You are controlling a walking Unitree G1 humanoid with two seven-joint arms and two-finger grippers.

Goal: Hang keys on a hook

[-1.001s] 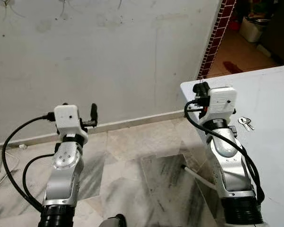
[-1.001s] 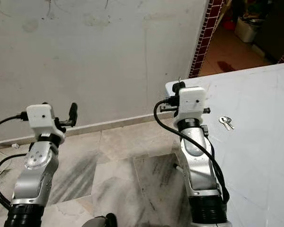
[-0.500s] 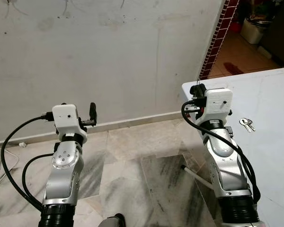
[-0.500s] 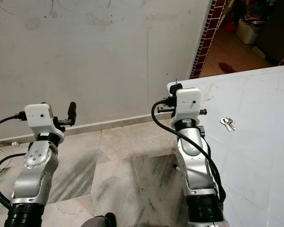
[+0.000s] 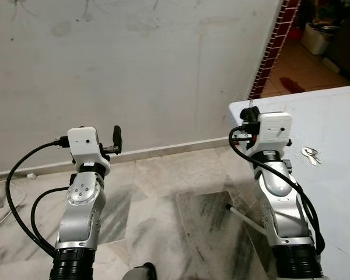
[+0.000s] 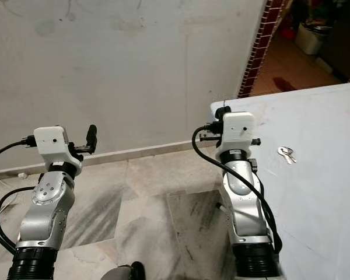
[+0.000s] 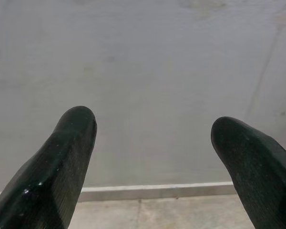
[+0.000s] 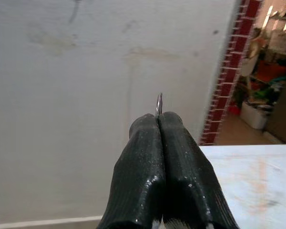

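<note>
**Keys lie on table; right gripper pinches a ring**

White table stands by a stained grey wall; marble floor beside it, a brick-edged doorway beyond. Keys lie on the table, just beside the right arm. Right wrist view: right gripper fingers pressed together on a thin metal ring. Left wrist view: left gripper fingers spread apart, facing the wall.
</note>
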